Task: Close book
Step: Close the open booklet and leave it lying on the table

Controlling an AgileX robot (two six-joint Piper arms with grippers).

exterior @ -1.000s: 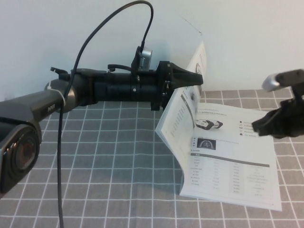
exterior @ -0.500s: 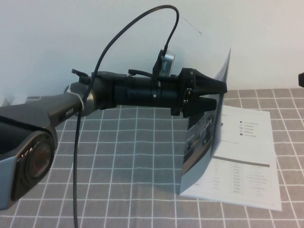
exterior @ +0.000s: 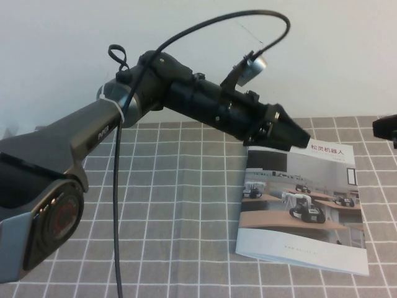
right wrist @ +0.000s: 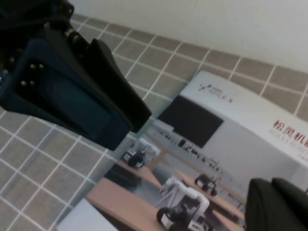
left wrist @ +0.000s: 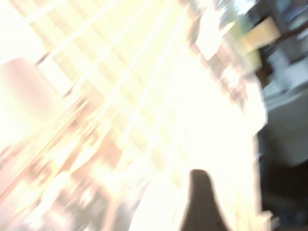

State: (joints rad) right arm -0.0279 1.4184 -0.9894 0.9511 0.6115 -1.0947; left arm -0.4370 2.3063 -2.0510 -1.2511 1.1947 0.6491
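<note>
The book (exterior: 304,205) lies flat on the grey checked cloth (exterior: 173,205) at the right, shut, its cover with robot photos facing up (right wrist: 231,125). My left gripper (exterior: 296,138) reaches in from the left and rests at the cover's far left corner, shut with nothing in it; the right wrist view shows it (right wrist: 137,126) right at the cover's edge. The left wrist view is washed out by the bright cover, with its dark gripper (left wrist: 202,202) low in view. My right gripper (exterior: 384,127) sits at the far right edge, shut and empty, hovering just off the book (right wrist: 279,207).
The left arm's black cable (exterior: 186,37) loops high over the table. A white wall (exterior: 322,56) stands right behind the cloth's far edge. Open cloth stretches left of the book.
The raised page has swung down to the right and the book now lies shut. My left gripper followed it right and down. The right gripper pulled out to the right edge.
</note>
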